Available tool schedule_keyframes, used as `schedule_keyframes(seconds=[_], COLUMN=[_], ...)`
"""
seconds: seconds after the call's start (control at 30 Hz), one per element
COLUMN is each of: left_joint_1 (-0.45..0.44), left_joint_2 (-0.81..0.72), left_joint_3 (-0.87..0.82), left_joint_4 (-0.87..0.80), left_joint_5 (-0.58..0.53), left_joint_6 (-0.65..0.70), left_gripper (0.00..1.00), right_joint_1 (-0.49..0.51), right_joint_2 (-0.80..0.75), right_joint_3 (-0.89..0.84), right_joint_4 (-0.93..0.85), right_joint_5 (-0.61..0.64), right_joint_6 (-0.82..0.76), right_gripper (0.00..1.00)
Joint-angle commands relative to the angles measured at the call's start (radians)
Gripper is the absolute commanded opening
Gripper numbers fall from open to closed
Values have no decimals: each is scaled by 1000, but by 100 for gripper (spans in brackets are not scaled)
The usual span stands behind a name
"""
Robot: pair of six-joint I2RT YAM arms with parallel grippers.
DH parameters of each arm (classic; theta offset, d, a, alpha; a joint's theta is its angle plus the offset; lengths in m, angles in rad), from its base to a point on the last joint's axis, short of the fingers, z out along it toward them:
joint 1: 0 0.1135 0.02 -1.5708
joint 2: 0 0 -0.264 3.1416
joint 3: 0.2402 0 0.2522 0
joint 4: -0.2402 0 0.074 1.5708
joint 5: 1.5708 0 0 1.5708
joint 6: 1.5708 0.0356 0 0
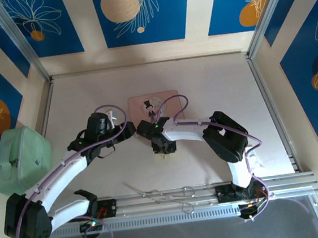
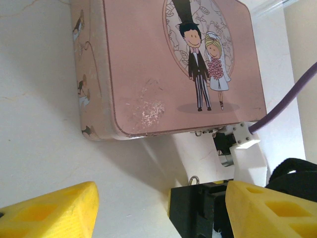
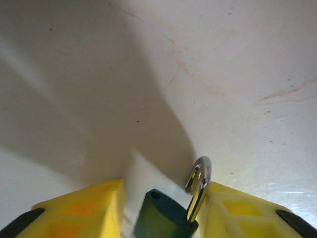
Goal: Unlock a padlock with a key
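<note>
Right gripper [image 3: 164, 184], part-open, flanked padlock [image 3: 162, 218], hold unclear; shackle [image 3: 199, 173] pointed outward along table [image 3: 223, 59]; left gripper [image 2: 161, 191] wide, empty, facing pink box [image 2: 173, 64].

Top cam: bright, even light from above, soft shadows on table [image 1: 200, 80]; sharp, slight wide-angle bend at edges. Left wrist: warm cast, pink box [image 2: 148, 64] sharp, left fingers [image 2: 49, 213] blurred up close. Right wrist: dim, big shadow across left/centre, brighter at right; padlock [image 3: 161, 218] soft, glint on shackle [image 3: 199, 173].
</note>
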Motion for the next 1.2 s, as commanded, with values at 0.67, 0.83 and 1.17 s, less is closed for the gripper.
schedule_keyframes(seconds=[0.67,0.83,1.17], left_joint_1=[24,36,41], left_joint_2=[-10,-31,-169], left_joint_3=[40,100,244], left_joint_4=[-34,-78,-213], left_joint_5=[17,0,-369], left_joint_6=[19,81,350], left_gripper=[68,77,99], right_joint_1=[60,75,51], right_joint_2=[-317,-560,-1034], right_joint_3=[40,5,-239], right_joint_4=[-170,-141,138], right_joint_5=[225,345,545], right_joint_6=[-170,-271,-671], right_gripper=[59,59,99])
